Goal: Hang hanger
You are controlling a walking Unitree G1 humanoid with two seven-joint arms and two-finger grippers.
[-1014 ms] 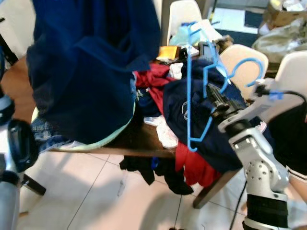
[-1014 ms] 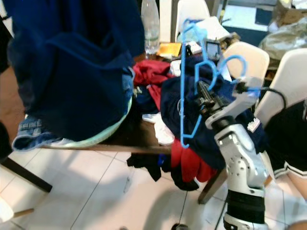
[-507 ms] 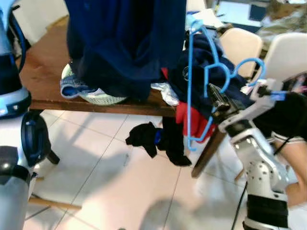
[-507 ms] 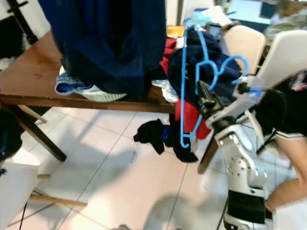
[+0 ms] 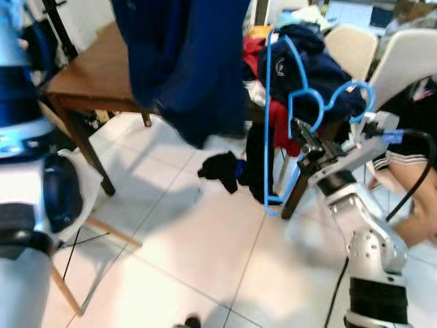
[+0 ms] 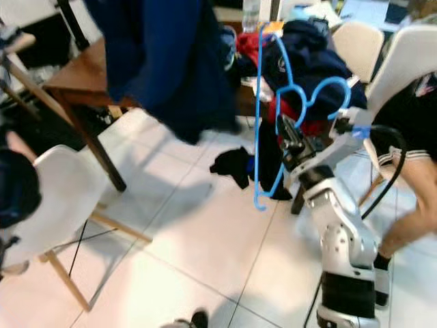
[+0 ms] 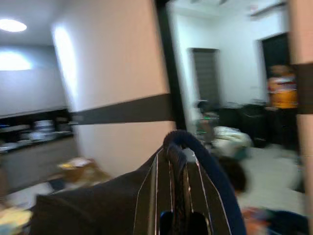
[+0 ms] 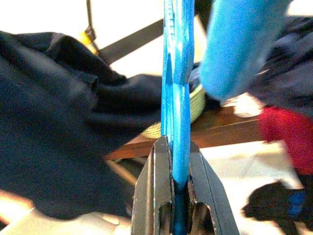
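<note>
My right gripper (image 5: 301,134) is shut on a light blue plastic hanger (image 5: 267,123), held upright at chest height with the hook (image 5: 356,89) curling toward my right arm. In the right wrist view the fingers (image 8: 157,161) pinch the blue hanger bar (image 8: 175,73) tight. A large navy garment (image 5: 184,61) hangs from above at the upper middle. My left gripper (image 7: 172,152) is shut on its navy fabric (image 7: 215,172), high up with a room and a wall behind it.
A brown wooden table (image 5: 95,75) stands behind the garment with a heap of clothes (image 5: 307,61) on its far end. A black garment (image 5: 222,171) lies on the tiled floor. A white chair (image 6: 61,191) stands at my left. A seated person's legs (image 5: 410,205) are at the right.
The whole view has swung and pulled back, so the table and clothes heap now sit farther off. Both grippers keep their hold, hanger in the right, navy garment in the left.
</note>
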